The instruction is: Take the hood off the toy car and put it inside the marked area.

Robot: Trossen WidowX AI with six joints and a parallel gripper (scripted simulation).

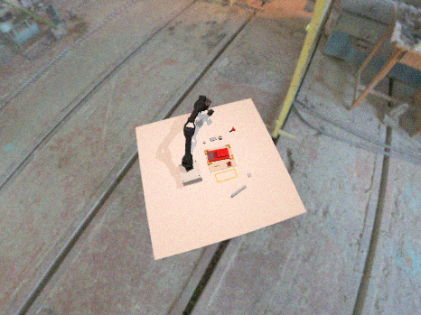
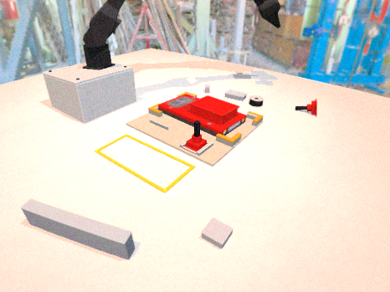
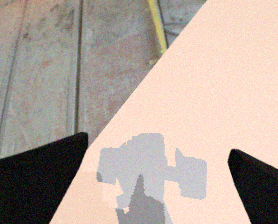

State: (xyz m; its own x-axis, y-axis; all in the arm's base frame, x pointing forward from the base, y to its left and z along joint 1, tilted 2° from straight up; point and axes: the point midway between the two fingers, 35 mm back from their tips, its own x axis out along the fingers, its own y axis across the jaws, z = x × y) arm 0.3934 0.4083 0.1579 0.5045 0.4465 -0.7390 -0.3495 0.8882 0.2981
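Observation:
The red toy car (image 1: pixel 216 155) (image 2: pixel 202 112) sits on a tan board (image 2: pixel 218 152) between orange corner blocks. Its raised red block, which I take for the hood, is in place on the car and sits at the end away from the arm's base. The yellow marked rectangle (image 1: pixel 226 180) (image 2: pixel 130 170) lies on the table just in front of the board, with nothing inside it. My gripper (image 1: pixel 210 111) (image 2: pixel 271 10) (image 3: pixel 158 147) is open and empty. It hangs high above the far part of the table, beyond the car. The wrist view shows only the table, its edge and the gripper's shadow.
The arm's grey base box (image 2: pixel 89 92) stands left of the board. A red and black lever (image 2: pixel 196 138) stands on the board. A red-handled tool (image 2: pixel 310 107), a black ring (image 2: pixel 256 100) and a grey block (image 2: pixel 235 94) lie behind. A grey bar (image 2: pixel 77 228) and a small block (image 2: pixel 217 232) lie in front.

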